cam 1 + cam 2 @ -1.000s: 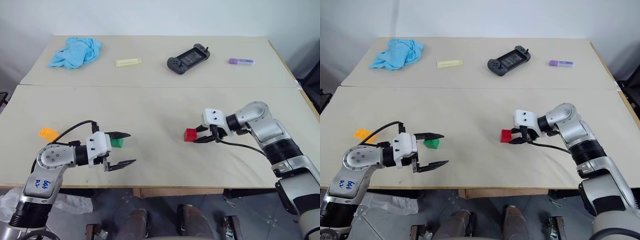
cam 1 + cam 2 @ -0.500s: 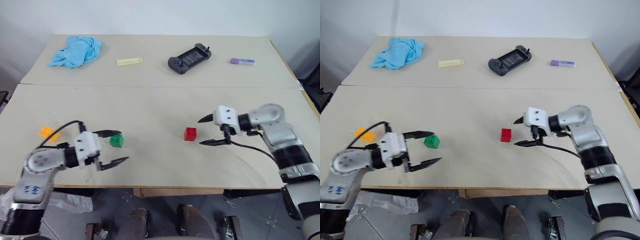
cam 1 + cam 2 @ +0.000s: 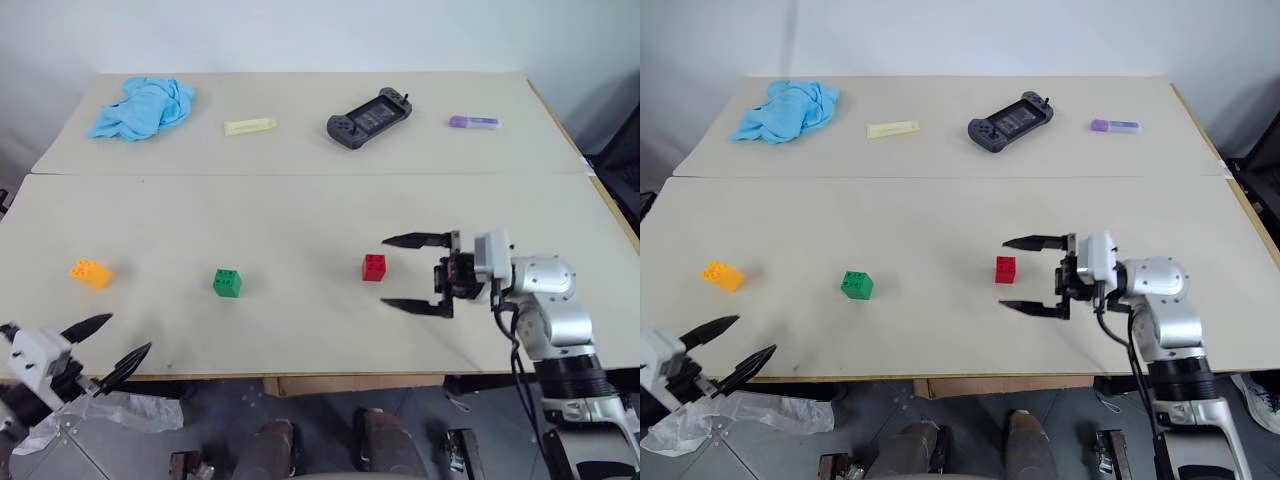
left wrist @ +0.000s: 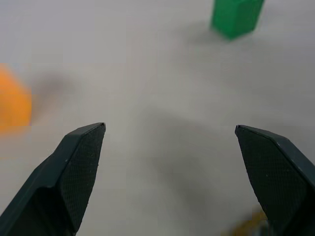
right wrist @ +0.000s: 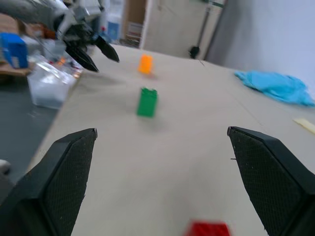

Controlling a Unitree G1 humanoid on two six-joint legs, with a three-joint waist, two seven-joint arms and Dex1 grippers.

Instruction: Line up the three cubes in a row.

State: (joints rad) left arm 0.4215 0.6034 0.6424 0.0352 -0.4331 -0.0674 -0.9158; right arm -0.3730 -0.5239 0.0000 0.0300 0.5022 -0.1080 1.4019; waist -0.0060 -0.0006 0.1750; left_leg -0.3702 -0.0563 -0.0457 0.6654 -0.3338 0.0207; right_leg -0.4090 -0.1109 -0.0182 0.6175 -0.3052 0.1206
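Now three cubes sit spaced along a pale table before a white wall.
Orange cube [image 3: 91, 272], green cube [image 3: 228, 282] and red cube [image 3: 374, 267] lie well apart; the right gripper [image 3: 414, 273] gapes empty beside red, the left gripper [image 3: 110, 340] spread empty at the near edge. Beyond the table, the right wrist view adds a clear bin [image 5: 49, 85].

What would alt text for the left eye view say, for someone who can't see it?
Three small cubes, orange-yellow, green and red, sit roughly in a row on a beige table. The right tool is open beside the red one; the left tool is open at the near edge.
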